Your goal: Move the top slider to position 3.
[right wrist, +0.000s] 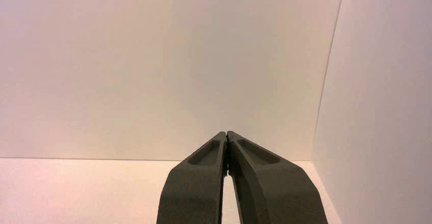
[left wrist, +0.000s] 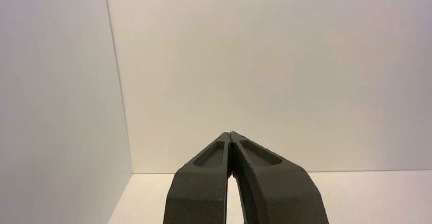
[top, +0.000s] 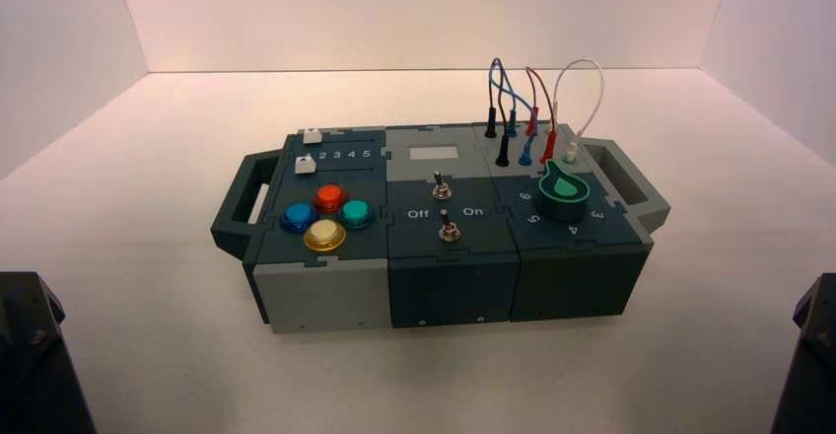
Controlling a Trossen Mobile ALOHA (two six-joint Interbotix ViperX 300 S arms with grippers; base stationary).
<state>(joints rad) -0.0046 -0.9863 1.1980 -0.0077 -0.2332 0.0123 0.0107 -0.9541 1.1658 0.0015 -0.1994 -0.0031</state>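
The box stands mid-table in the high view. The top slider, a tiny white cube, sits at the far left of the dark teal panel, left of the printed row 2 3 4 5. The numeral 3 lies right of it. A second white slider knob sits just below. My left gripper is shut and empty, parked at the near left, facing the bare wall. My right gripper is shut and empty, parked at the near right. Neither wrist view shows the box.
Red, blue, teal and yellow round buttons sit near the sliders. Two metal toggles stand mid-box. A green dial and looped wires occupy the right. Handles jut from both ends. White walls enclose the table.
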